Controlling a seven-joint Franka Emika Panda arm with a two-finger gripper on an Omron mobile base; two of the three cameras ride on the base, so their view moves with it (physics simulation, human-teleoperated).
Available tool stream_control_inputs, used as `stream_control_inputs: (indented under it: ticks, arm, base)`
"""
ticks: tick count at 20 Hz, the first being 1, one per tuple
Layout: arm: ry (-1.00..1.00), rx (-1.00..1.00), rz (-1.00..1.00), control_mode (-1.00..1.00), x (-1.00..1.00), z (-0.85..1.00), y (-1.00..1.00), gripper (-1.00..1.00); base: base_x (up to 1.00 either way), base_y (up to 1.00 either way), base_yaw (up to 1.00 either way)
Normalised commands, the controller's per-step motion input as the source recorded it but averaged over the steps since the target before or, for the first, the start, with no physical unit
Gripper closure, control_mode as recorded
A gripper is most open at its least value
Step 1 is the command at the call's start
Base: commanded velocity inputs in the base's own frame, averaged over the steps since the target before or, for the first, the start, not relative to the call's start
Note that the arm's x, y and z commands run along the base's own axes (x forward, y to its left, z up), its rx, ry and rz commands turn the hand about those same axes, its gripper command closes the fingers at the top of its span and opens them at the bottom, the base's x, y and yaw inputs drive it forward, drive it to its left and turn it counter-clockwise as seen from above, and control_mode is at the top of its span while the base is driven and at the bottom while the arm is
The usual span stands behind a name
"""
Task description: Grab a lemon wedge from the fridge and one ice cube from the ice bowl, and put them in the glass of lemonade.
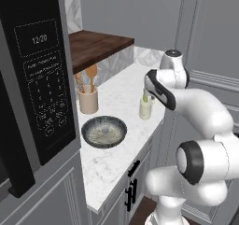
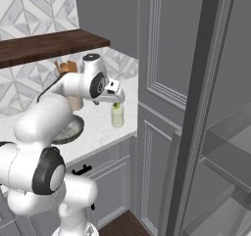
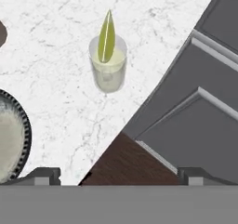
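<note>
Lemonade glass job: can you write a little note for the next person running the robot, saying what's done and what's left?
Gripper: jaws wide open, empty, hanging above the counter edge.
Glass of lemonade: upright on the counter, lemon wedge already standing in it.
Ice bowl: on the counter, apart from the glass, near the utensil crock.
Fridge door: open.
Done: lemon wedge in.
Left: take one ice cube from the bowl, drop it into the glass.
</note>
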Motion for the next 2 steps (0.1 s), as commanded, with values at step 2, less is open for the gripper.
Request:
stream_control_inputs:
  ticks: [2]
  arm:
    - [0.18, 0.0, 0.0, -1.0, -0.5, 0.38, 0.0, -1.0]
  base:
    - [0.0, 0.0, 0.0]
